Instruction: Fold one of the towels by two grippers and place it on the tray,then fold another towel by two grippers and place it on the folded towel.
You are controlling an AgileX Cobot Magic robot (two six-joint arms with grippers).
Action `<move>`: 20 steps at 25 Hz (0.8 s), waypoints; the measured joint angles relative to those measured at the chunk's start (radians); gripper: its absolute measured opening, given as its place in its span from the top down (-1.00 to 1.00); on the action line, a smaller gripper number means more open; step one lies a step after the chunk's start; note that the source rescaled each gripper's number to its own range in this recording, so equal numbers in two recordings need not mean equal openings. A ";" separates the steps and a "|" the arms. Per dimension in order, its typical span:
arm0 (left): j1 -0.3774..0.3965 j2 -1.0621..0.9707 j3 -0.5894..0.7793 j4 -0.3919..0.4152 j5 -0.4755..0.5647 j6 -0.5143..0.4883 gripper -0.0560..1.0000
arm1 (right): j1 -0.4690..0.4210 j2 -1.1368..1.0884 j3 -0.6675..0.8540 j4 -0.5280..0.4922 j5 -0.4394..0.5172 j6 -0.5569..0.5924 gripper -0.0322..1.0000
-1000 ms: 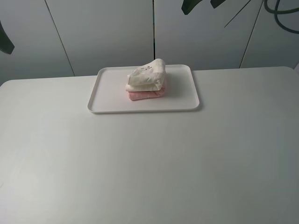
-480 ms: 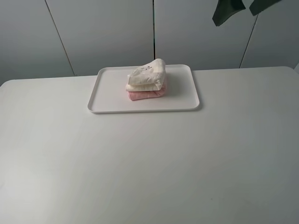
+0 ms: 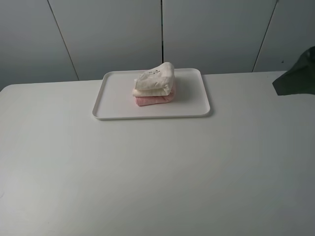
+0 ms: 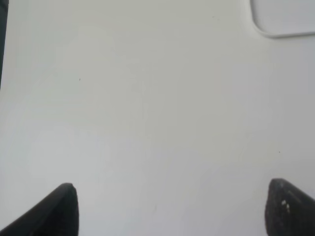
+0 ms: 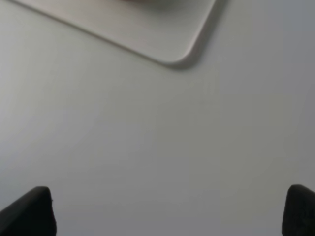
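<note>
The white tray (image 3: 114,105) lies at the far middle of the table. On it the folded pink towel (image 3: 153,100) lies flat, and the folded cream towel (image 3: 155,79) rests on top of it as a thick bundle. My right gripper (image 5: 165,214) is open over bare table, with the tray's corner (image 5: 165,37) ahead of it. A dark blurred part of the right arm (image 3: 298,74) shows at the right edge of the exterior view. My left gripper (image 4: 172,211) is open over bare table with nothing between its fingers, and a tray corner (image 4: 288,19) is ahead of it.
The white table (image 3: 157,172) spreads wide in front of the tray. Grey wall panels (image 3: 108,34) stand behind its far edge. A dark strip past the table edge (image 4: 2,44) shows in the left wrist view.
The dark right arm has dropped from the top of the exterior view to its right edge. The left arm's dark tip has left the view. The towels and tray have not moved.
</note>
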 joint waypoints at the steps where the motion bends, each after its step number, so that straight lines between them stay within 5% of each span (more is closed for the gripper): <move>1: 0.000 -0.027 0.016 -0.002 0.000 0.000 -0.94 | 0.000 -0.036 0.011 0.007 0.015 0.002 -1.00; 12: 0.000 -0.275 0.187 -0.082 0.029 -0.002 -0.94 | 0.000 -0.437 0.177 0.014 0.162 0.079 -1.00; 20: 0.000 -0.508 0.266 -0.110 0.035 -0.003 -0.94 | 0.000 -0.653 0.298 0.016 0.178 0.114 -1.00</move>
